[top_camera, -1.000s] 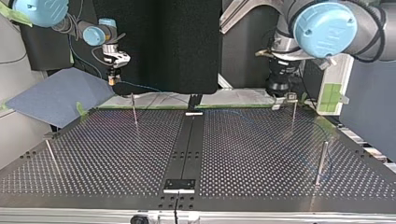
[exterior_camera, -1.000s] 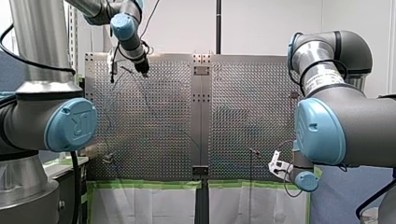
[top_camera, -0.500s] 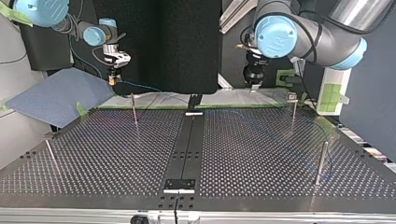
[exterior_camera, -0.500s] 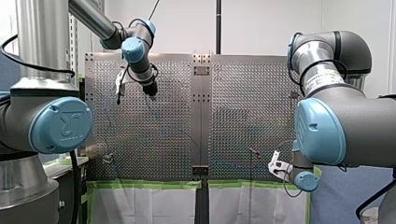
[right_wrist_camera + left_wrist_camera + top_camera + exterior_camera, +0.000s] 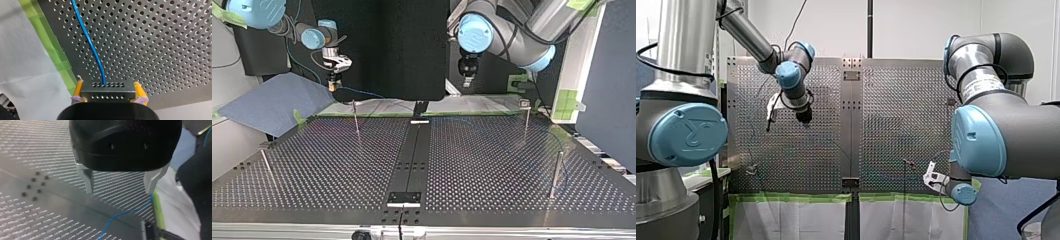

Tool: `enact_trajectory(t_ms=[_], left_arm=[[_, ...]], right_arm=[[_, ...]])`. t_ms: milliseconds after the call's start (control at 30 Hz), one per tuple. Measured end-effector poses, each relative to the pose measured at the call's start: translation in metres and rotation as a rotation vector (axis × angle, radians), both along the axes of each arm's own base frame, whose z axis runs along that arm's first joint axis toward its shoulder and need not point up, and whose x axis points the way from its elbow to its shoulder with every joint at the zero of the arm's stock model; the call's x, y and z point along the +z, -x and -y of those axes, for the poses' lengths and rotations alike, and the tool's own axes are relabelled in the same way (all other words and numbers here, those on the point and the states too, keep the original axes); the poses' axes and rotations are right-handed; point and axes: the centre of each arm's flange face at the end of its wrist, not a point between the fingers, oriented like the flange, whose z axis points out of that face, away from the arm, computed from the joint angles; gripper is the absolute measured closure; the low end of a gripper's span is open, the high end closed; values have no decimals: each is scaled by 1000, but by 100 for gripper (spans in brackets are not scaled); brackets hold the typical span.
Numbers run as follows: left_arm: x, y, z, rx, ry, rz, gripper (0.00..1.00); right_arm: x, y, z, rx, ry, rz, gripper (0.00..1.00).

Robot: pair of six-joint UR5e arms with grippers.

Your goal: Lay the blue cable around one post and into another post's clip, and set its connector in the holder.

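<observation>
My right gripper (image 5: 108, 83) has its yellow pads shut on a black connector (image 5: 107, 93). The blue cable (image 5: 90, 42) runs out of it across the perforated plate. In the top view this gripper (image 5: 333, 86) hangs beyond the table's far left corner, above a thin post (image 5: 355, 117). My left gripper (image 5: 120, 187) is open with nothing between its metal fingers, and a loop of blue cable (image 5: 125, 213) lies on the plate below it. It hovers high over the far edge near the middle (image 5: 467, 81), (image 5: 804, 119).
More posts stand at the top view's right (image 5: 526, 120), (image 5: 556, 172) and near left (image 5: 266, 165). A black centre strip carries a small bracket (image 5: 404, 197) at the near edge. Green tape and white sheeting (image 5: 30, 62) line the far edge.
My left arm has swung away from the clip post at the top view's far right toward the middle, rising above the table. My right gripper has stayed still on the connector.
</observation>
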Motion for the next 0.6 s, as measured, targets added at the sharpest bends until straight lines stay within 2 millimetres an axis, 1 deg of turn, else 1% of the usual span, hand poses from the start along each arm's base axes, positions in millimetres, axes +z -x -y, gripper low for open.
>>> enact_trajectory(t_ms=[133, 233, 433, 600], left_arm=[[-23, 10, 12, -35, -9, -21, 0], [-36, 16, 19, -60, -13, -33, 0], [-60, 28, 36, -119, -17, -49, 0], [-76, 36, 51, -169, -14, -55, 0]], right_arm=[[-1, 0, -1, -1, -7, -1, 100], [-1, 0, -1, 0, -10, -2, 100], [-1, 1, -1, 0, -12, -8, 100], [-1, 3, -2, 0, -19, -34, 100]])
